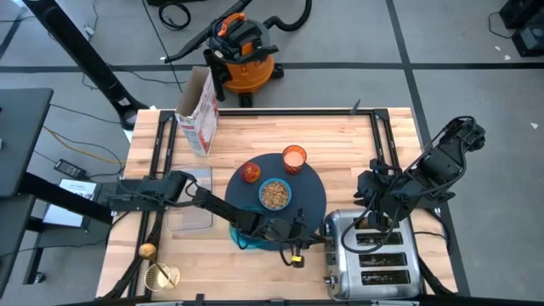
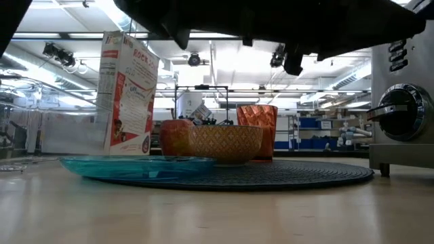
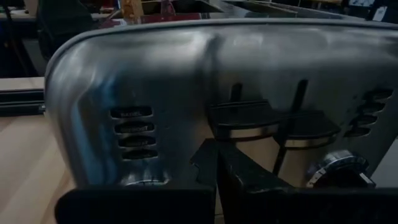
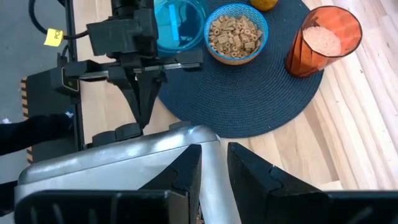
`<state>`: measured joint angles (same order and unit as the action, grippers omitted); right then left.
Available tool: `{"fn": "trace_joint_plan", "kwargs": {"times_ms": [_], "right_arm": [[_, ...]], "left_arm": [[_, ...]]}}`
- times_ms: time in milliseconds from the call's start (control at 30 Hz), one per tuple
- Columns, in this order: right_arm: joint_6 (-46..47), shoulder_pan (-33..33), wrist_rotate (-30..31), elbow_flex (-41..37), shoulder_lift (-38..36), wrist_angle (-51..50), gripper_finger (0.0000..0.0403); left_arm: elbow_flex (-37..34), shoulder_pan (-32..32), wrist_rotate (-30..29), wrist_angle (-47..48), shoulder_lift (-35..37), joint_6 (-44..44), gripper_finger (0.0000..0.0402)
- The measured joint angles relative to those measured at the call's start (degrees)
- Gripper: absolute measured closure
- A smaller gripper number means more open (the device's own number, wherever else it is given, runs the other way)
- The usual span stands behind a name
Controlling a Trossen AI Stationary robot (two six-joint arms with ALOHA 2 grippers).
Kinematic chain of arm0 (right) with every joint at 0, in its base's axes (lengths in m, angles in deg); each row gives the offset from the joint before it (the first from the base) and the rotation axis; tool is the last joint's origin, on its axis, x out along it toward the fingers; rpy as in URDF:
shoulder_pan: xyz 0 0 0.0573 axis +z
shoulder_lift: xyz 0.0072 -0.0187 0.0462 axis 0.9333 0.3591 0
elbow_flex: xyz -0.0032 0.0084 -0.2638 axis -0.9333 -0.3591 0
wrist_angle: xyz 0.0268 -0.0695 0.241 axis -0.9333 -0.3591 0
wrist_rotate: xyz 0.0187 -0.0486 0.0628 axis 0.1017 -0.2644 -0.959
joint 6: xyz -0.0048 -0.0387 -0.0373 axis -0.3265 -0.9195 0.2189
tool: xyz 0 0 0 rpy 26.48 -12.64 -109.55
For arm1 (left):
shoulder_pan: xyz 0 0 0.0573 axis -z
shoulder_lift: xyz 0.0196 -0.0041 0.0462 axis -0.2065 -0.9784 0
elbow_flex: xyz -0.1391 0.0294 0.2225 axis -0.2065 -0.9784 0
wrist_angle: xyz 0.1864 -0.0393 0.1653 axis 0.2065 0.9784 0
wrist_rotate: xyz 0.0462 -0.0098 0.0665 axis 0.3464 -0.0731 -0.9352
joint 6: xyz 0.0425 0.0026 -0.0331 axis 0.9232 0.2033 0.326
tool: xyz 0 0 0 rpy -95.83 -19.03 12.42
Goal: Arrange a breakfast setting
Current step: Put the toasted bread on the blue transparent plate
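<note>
- Left gripper (image 4: pixel 144 93), jaws pressed together, empty, beside toaster levers: risks knocking them.
- Right gripper (image 4: pixel 214 171), jaws slightly parted over toaster (image 1: pixel 374 259): risks snagging.

A pale wood worktop (image 1: pixel 340 136) stands on a grey tiled floor (image 1: pixel 408 34), an orange shop vacuum (image 1: pixel 240 53) behind it. Strip lights (image 2: pixel 54 27) line the ceiling above distant shelving (image 2: pixel 319 132).
</note>
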<state>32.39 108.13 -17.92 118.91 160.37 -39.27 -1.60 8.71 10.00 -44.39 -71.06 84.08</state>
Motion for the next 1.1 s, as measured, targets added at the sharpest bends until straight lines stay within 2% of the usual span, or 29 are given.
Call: {"fn": "trace_joint_plan", "kwargs": {"times_ms": [233,400,633,900,1100], "right_arm": [[0.02,0.0,-1.38,0.0,0.0,-0.46,0.0316],[-0.94,0.22,-16.68,-0.1,0.72,-8.65,0.0315],[-1.77,2.12,-22.4,-4.66,1.92,-8.03,0.0296],[-3.34,2.11,-23.73,-11.17,2.25,-5.39,0.0229],[-4.39,2.1,-24.14,-14.78,2.19,-3.88,0.0219]], "left_arm": [[3.31,0.72,0.3,1.93,-0.11,1.46,0.0394],[4.15,0.39,0.59,2.5,-0.11,1.12,0.0394],[4.33,0.15,0.72,3.75,-0.11,1.07,0.0393],[4.35,0.11,0.06,3.89,-0.09,1.08,0.0393],[4.35,-0.12,-0.4,4.05,0.0,1.05,0.0393]]}}
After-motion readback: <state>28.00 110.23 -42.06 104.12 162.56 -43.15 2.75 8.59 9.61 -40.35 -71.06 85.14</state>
